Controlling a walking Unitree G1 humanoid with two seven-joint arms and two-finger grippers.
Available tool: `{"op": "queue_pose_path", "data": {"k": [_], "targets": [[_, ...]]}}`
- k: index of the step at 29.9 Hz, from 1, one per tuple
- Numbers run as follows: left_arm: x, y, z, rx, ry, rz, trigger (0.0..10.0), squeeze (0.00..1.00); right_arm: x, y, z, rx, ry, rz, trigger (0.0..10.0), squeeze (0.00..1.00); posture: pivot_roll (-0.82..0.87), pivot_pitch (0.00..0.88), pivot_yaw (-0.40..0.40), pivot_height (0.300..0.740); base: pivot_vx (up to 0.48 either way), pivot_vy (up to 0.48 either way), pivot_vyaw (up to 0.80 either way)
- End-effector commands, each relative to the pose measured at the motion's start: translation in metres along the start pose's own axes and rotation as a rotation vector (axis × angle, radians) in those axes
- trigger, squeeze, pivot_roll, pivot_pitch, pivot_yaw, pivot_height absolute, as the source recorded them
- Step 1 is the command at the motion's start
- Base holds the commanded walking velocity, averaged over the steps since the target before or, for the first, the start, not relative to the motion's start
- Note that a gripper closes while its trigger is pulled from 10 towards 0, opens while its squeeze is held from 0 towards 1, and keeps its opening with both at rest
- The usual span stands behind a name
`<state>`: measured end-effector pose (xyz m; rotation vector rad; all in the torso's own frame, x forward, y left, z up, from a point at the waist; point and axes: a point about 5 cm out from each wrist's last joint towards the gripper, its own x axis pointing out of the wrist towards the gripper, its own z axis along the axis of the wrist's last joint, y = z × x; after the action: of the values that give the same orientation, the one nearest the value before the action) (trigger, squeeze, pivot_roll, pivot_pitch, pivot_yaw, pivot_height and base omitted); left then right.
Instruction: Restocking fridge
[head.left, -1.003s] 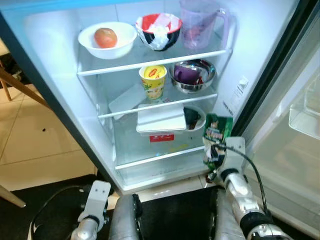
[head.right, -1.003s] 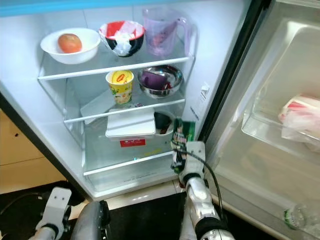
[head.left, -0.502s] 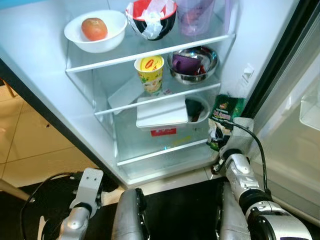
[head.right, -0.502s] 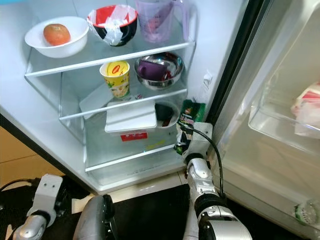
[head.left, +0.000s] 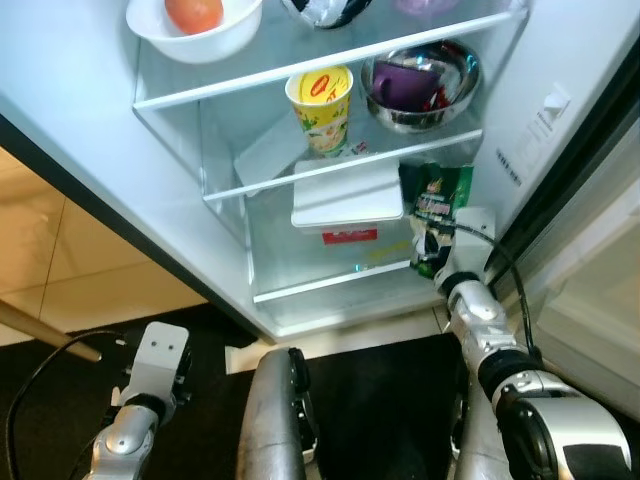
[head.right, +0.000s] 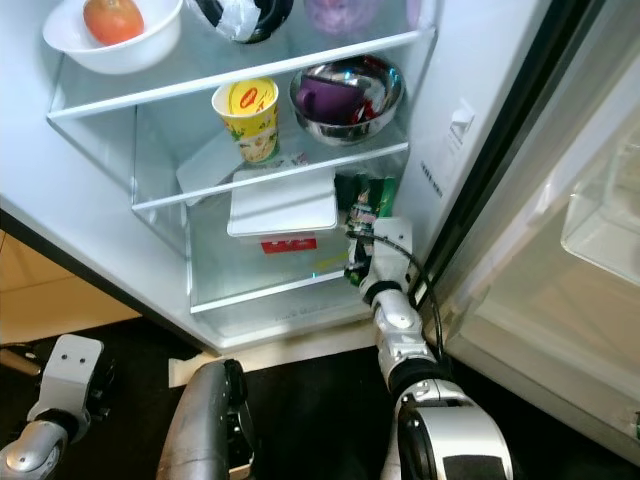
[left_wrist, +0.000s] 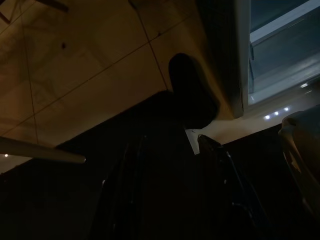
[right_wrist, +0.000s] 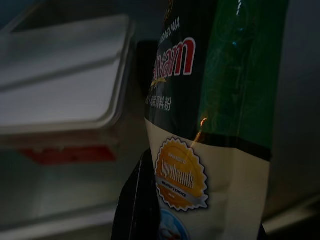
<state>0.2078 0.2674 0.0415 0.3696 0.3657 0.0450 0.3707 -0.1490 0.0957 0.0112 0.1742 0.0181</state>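
The green-and-cream foil food packet (head.left: 434, 204) was clamped in the right gripper (head.left: 432, 255), beside the white lidded box (head.left: 347, 195); its placing in the open fridge (head.left: 90, 120) remained.

Both eye views look steeply down from the robot's head into the open fridge (head.left: 90, 110); they share its glass shelves, the yellow cup (head.left: 321, 108) and the steel bowl (head.right: 346, 98), the right eye taking in more of the door. The left wrist view, low and dark, faces the tiled floor (left_wrist: 75, 60). The right wrist view sits very close behind the green packet (right_wrist: 220, 95), facing the white box (right_wrist: 60, 90).
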Motion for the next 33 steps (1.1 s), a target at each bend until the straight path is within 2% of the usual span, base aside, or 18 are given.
{"op": "queue_pose_path", "data": {"k": [1,4,12,17,24,26,27,28,30,31,32,33], "targets": [[-0.011,0.012,-0.004,0.011,0.04,0.011,10.0,0.0,0.002,0.003,0.006,-0.022,-0.013,0.0,10.0,0.0,0.27,0.397,0.131,0.428,0.0,0.0,0.0],[-0.018,0.013,-0.002,0.011,0.042,0.01,10.0,0.0,0.007,0.003,0.02,-0.033,-0.046,-0.006,10.0,0.0,0.29,0.413,0.13,0.428,0.0,0.0,0.0],[-0.032,0.017,-0.001,0.022,0.064,0.01,10.0,0.0,0.015,0.002,0.05,0.023,-0.112,-0.04,10.0,0.0,0.33,0.446,0.136,0.428,0.0,0.0,0.0],[-0.043,0.023,0.002,0.031,0.077,0.022,10.0,0.0,0.022,0.002,0.082,0.112,-0.165,-0.07,10.0,0.0,0.36,0.466,0.127,0.428,0.0,0.0,0.0],[-0.048,0.023,0.004,0.03,0.087,0.023,10.0,0.0,0.025,0.0,0.103,0.174,-0.212,-0.089,10.0,0.0,0.38,0.473,0.122,0.428,0.0,0.0,0.0],[-0.052,0.02,0.004,0.031,0.094,0.019,10.0,0.0,0.026,-0.004,0.115,0.255,-0.235,-0.114,10.0,0.0,0.4,0.472,0.122,0.428,0.0,0.0,0.0],[-0.052,0.02,0.004,0.031,0.094,0.019,10.0,0.0,0.026,-0.004,0.115,0.255,-0.235,-0.114,10.0,0.0,0.4,0.472,0.122,0.428,0.0,0.0,0.0],[-0.053,0.019,0.005,0.032,0.096,0.018,10.0,0.0,0.026,-0.006,0.119,0.294,-0.241,-0.123,10.0,0.0,0.4,0.473,0.122,0.428,0.0,0.0,0.0],[-0.053,0.019,0.005,0.032,0.096,0.018,10.0,0.0,0.026,-0.006,0.119,0.294,-0.241,-0.123,10.0,0.0,0.4,0.473,0.122,0.428,0.0,0.0,0.0],[-0.056,0.019,0.005,0.031,0.103,0.017,10.0,0.0,0.027,-0.009,0.131,0.418,-0.263,-0.124,10.0,0.0,0.41,0.472,0.121,0.428,0.0,0.0,0.0],[-0.056,0.019,0.005,0.031,0.103,0.017,10.0,0.0,0.027,-0.009,0.131,0.418,-0.263,-0.124,10.0,0.0,0.41,0.472,0.121,0.428,0.0,0.0,0.0],[-0.057,0.019,0.005,0.031,0.106,0.018,10.0,0.0,0.027,-0.009,0.138,0.466,-0.278,-0.115,10.0,0.0,0.41,0.471,0.12,0.428,0.0,0.0,0.0]]}}
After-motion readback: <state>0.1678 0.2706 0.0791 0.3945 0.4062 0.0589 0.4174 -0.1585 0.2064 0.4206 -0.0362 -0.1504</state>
